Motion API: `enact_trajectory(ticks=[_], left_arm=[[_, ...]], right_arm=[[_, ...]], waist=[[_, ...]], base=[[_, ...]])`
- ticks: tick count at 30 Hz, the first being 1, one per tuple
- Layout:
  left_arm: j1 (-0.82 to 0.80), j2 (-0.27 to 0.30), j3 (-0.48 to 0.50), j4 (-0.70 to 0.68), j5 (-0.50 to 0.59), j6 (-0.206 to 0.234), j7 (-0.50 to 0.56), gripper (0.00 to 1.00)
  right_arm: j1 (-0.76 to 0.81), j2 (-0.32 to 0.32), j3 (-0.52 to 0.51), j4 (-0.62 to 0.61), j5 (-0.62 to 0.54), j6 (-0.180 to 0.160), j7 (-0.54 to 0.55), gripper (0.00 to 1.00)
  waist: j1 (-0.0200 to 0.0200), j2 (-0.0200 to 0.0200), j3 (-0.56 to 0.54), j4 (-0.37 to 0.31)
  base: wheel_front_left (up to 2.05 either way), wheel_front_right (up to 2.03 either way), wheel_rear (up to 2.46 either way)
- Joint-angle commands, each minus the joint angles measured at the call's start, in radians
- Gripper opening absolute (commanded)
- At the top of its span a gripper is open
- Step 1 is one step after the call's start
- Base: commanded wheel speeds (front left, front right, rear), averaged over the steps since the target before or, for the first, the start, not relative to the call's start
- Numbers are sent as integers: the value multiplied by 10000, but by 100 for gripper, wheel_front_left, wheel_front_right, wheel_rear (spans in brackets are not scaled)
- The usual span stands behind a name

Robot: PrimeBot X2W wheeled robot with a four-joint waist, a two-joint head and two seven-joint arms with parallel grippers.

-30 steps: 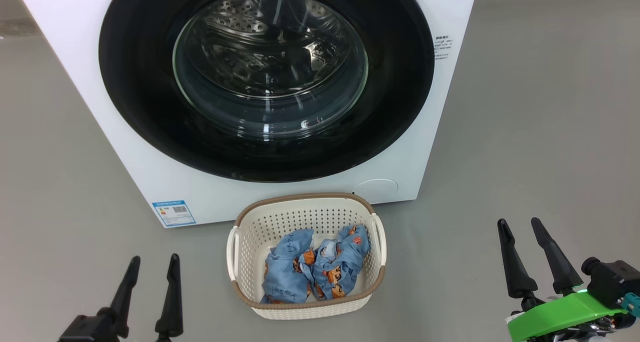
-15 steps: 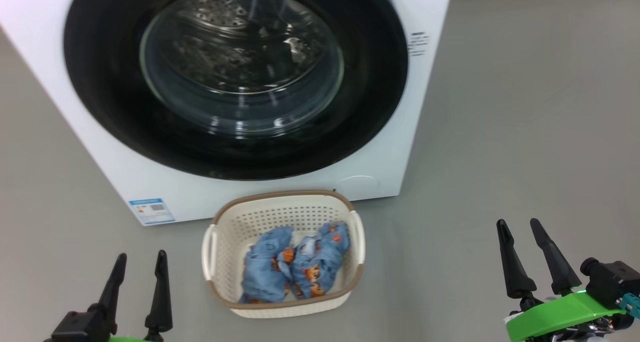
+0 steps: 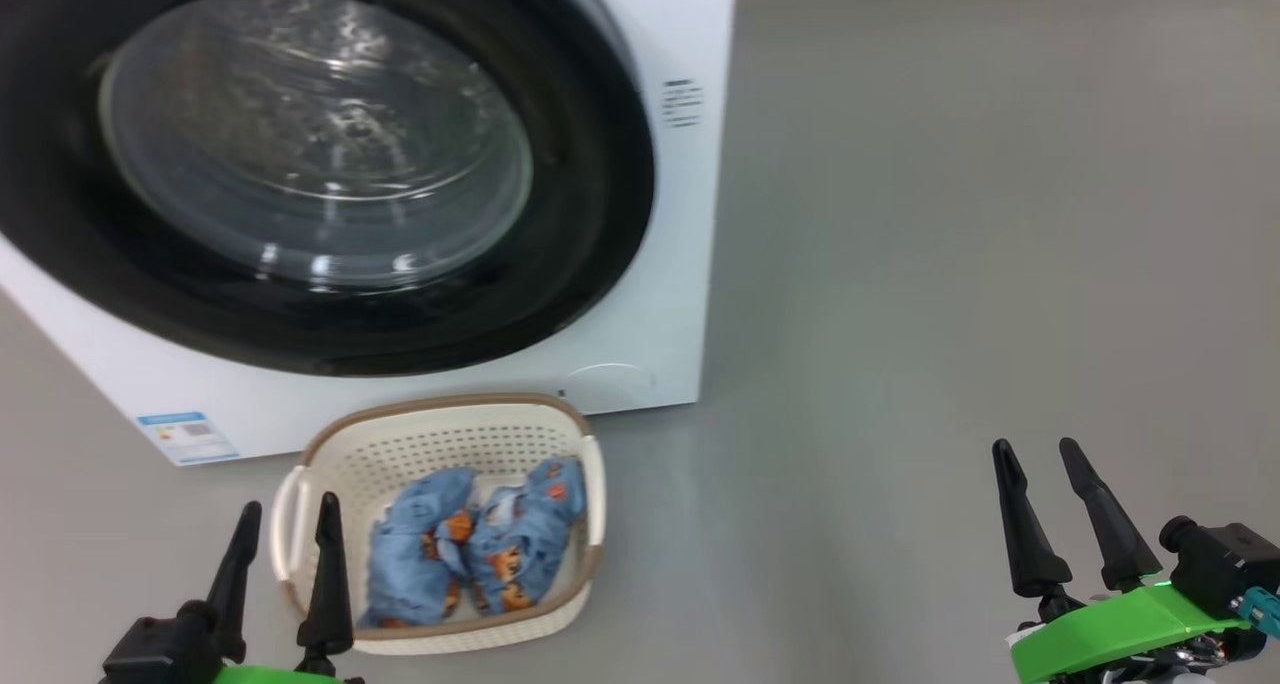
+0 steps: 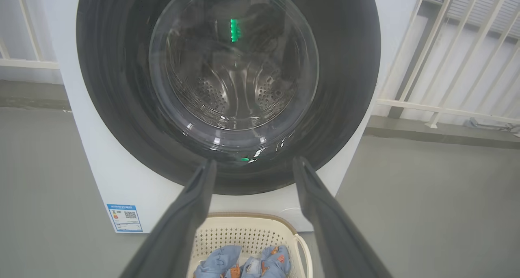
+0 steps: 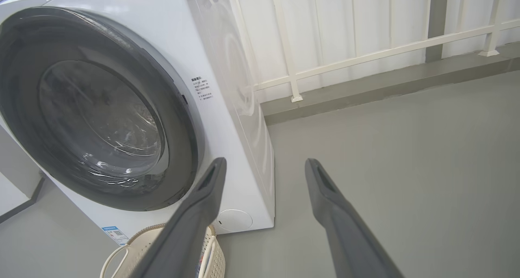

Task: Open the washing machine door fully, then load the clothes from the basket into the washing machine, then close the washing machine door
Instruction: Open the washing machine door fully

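Since the earlier frames the head view is swung aside, so that the washing machine (image 3: 690,264) and the basket (image 3: 440,404) are now found further toward the left of the frame. That shift is the camera's, not theirs. The left pincer (image 3: 288,506) is held wide and empty at the lower left. Its fingers are drawn across the basket's left handle in the picture, and whether they touch it cannot be told. The right pincer (image 3: 1035,446) is likewise spread wide and empty at the lower right, over bare grey floor (image 3: 950,264). The clothes (image 3: 470,549) are heaped inside the basket, which is set on the floor just before the machine, at the lower left. The washing machine door (image 3: 590,164) is seen slightly ajar, in the upper left.
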Motion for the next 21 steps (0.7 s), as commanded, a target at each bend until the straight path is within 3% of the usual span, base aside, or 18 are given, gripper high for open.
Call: enact_trajectory(ticks=[1,9,21], left_arm=[[-383,158,303,-293,-108,8,-65,100],[-337,234,130,-222,-247,6,-65,100],[-281,217,32,-169,-416,5,-65,100]], right_arm=[[-273,-105,140,-227,-63,58,-122,100],[-295,-96,91,-191,-14,58,-122,100],[-425,-27,28,-106,96,58,-122,100]], waist=[[0,0,20,-10],[0,0,32,-14],[0,0,-8,154]], base=[[90,83,-172],[51,51,-101],[2,2,-4]])
